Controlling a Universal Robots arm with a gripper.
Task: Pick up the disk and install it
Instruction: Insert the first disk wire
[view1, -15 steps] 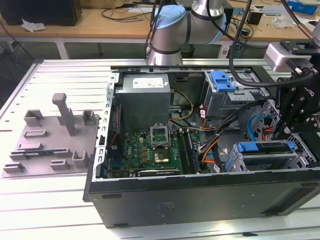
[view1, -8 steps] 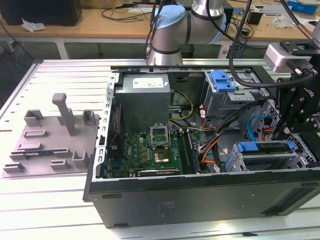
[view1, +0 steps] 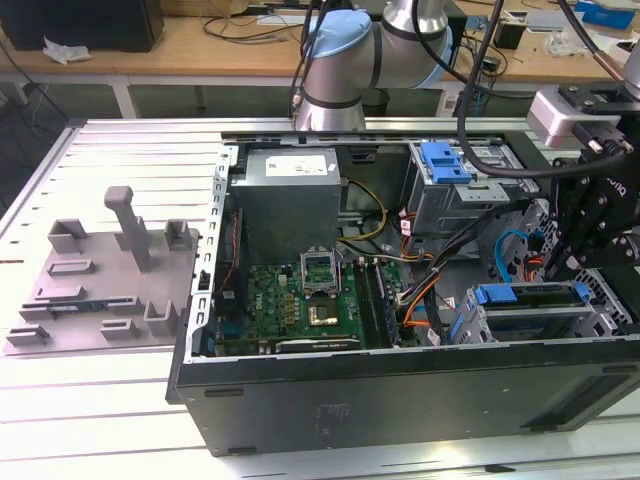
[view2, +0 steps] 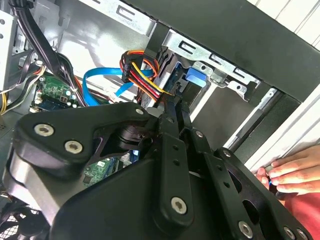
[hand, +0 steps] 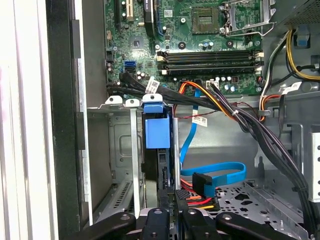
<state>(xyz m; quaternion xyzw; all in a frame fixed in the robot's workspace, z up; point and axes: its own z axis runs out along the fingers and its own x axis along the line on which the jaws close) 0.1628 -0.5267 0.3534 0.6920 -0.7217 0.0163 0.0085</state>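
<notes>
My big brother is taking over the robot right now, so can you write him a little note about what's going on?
Gripper: down inside the computer case, at the near end of the disk. I can't tell if it is gripping.
Disk: standing on edge in a slot of the drive cage, at the exterior view's right, blue tab toward the motherboard.
Done: the disk is picked up and in the cage.
Left: I can't see if it is fully seated. The blue cable lies loose beside it.
Watch out: a person's hand rests at the case edge.
</notes>
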